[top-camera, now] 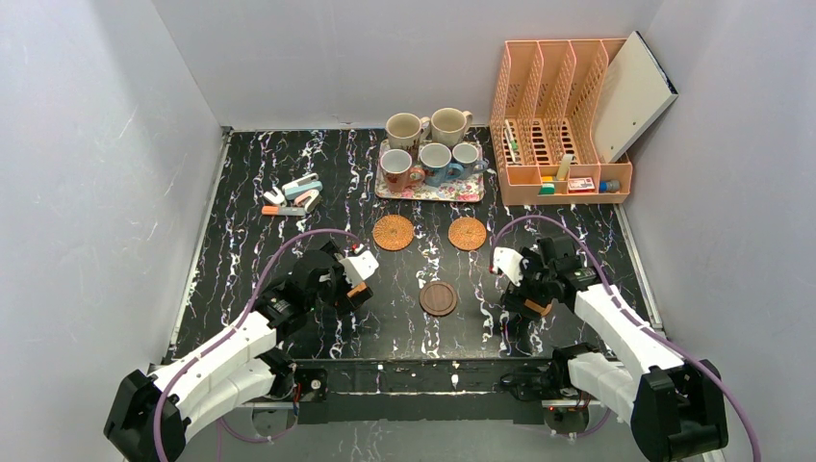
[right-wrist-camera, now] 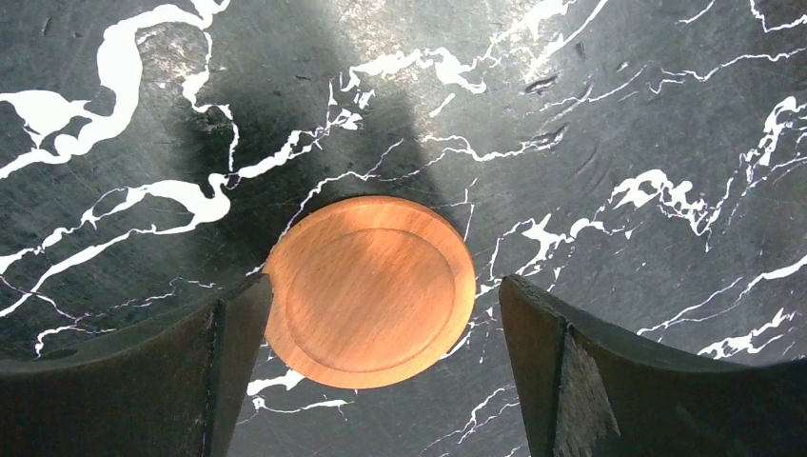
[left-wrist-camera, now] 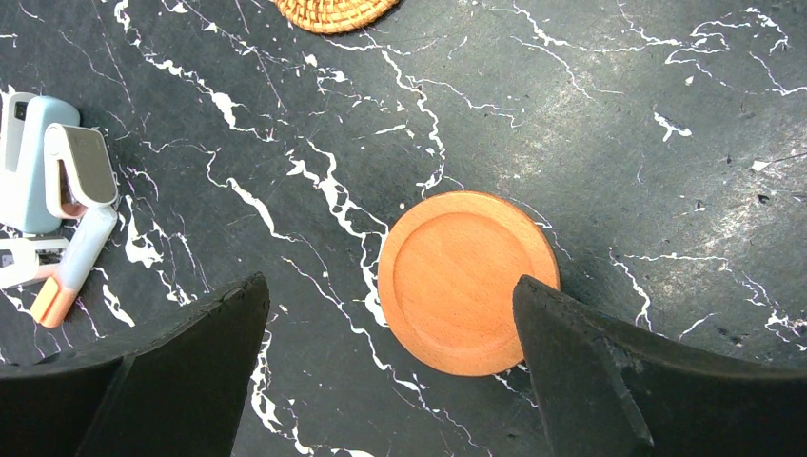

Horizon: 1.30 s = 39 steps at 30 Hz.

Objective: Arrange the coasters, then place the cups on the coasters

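In the left wrist view my left gripper (left-wrist-camera: 390,286) is open above a smooth orange-brown coaster (left-wrist-camera: 466,281) lying flat on the table; its right finger (left-wrist-camera: 580,371) covers the disc's right edge. The right wrist view shows my right gripper (right-wrist-camera: 383,286) open over the other smooth coaster (right-wrist-camera: 371,290), whose left edge is behind the left finger (right-wrist-camera: 190,381). Two woven coasters (top-camera: 393,232) (top-camera: 467,233) lie mid-table and a dark brown one (top-camera: 438,298) lies between the arms. Several cups (top-camera: 436,162) stand on and behind the floral tray (top-camera: 423,192).
A pink file organiser (top-camera: 558,125) with a white board leaning in it fills the back right corner. Staplers and small office items (top-camera: 293,197) lie at the left, also seen from the left wrist (left-wrist-camera: 52,181). White walls enclose the table.
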Tool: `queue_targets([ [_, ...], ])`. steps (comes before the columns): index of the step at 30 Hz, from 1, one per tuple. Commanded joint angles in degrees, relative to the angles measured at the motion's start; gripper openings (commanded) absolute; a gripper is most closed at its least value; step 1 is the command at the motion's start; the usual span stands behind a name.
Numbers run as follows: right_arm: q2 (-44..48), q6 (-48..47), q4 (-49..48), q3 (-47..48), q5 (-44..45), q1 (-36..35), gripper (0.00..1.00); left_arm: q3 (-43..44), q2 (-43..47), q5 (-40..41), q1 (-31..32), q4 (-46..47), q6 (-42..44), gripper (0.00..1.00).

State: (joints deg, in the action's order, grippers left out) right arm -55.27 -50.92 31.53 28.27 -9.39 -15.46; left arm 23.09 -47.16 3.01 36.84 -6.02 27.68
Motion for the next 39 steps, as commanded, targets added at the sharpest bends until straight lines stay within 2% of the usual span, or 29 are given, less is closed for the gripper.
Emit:
queue_targets([
  [1,-0.3,0.4,-0.9,-0.3,-2.3,-1.0,0.98,-0.2,0.4,-0.1,-0.3,0.2,0.4,0.98],
  [13,-0.9,2.4,-2.8,-1.3,-2.5,-3.7,0.98,-0.2,0.4,-0.3,-0.3,0.1,0.3,0.98],
  [25,4.8,2.9,-3.1,0.9,5.2,-4.3,0.98,-0.2,0.8,-0.4,-0.3,-0.1,0.4,0.98],
  [32,0.3,2.9,-6.7,-1.9,9.1,-4.3,0.98,-0.2,1.2,-0.5,-0.3,-0.2,0.4,0.98],
  [39,-2.1,3.3,-7.9,-3.2,6.1,-4.3,0.98,-0.2,0.5,-0.5,-0.3,0.0,0.5,0.98],
])
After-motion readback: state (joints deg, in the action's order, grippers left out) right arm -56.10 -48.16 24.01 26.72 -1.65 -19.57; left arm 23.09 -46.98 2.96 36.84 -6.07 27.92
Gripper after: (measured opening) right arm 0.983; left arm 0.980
